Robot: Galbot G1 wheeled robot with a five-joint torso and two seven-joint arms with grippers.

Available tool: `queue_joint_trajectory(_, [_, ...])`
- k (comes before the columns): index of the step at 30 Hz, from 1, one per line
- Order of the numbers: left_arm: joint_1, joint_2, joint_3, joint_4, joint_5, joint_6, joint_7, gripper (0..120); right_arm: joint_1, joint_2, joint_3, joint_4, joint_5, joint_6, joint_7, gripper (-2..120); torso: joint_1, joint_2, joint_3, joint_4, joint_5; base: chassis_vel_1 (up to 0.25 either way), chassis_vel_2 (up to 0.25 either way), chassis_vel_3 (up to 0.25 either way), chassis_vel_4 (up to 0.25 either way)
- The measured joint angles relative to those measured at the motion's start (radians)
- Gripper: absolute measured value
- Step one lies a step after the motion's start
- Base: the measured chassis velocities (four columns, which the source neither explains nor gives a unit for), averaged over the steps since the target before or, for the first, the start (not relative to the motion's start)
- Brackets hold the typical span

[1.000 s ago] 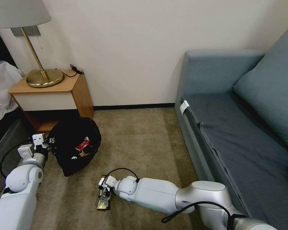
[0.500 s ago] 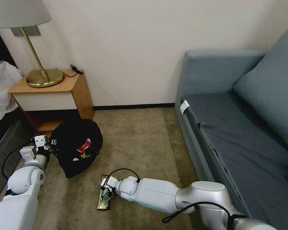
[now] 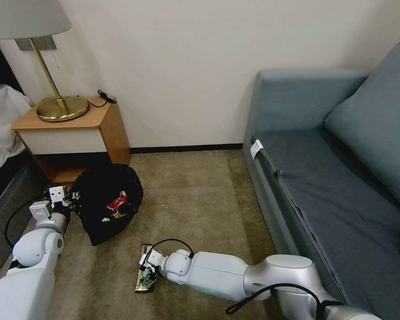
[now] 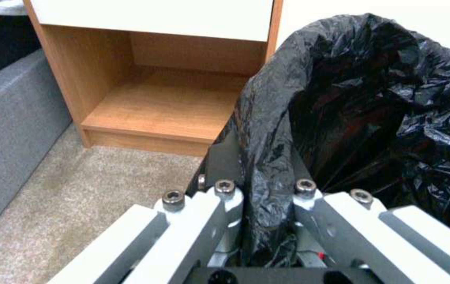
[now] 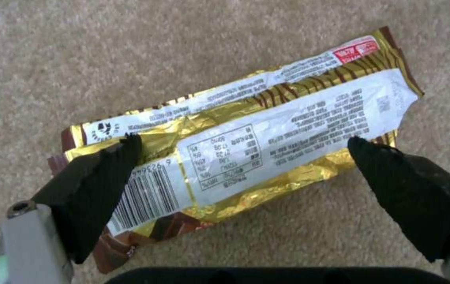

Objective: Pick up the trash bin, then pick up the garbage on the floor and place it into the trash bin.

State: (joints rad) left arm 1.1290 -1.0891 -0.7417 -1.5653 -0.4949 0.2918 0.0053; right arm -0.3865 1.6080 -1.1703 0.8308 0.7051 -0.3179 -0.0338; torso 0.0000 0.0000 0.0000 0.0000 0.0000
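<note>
The flat gold-and-brown foil bar wrapper [image 5: 246,138], white label panel and barcode facing up, is lying on the beige carpet [image 3: 195,195]. The right gripper [image 5: 243,152] is straddling it, black fingers apart. The left gripper [image 4: 262,193] is clamping the rim of the round black-bagged trash bin [image 3: 104,200] beside the wooden nightstand [image 3: 71,133].

Glossy silver-white rounded arm shells gleaming, black cables looping at each wrist, left tool [image 4: 259,205] showing white links with dark hex screws, right tool [image 5: 246,173] wearing black textured pads
</note>
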Motion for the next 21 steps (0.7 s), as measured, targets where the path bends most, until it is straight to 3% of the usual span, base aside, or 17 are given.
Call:
queue_joint_trajectory(9, [-0.009,0.007,0.001,0.008,-0.003,-0.002,0.001,4,-0.002,0.000,-0.003,-0.005,-0.012,-0.017,-0.008,98,0.000,0.000,0.000,0.0000,0.0000,0.000,0.000,0.000,0.000])
queue_joint_trajectory(21, [-0.014,0.008,0.004,0.014,-0.002,-0.003,0.002,4,-0.013,0.000,-0.003,-0.007,-0.016,-0.021,-0.015,77,0.000,0.000,0.000,0.0001,0.0000,0.000,0.000,0.000,0.000])
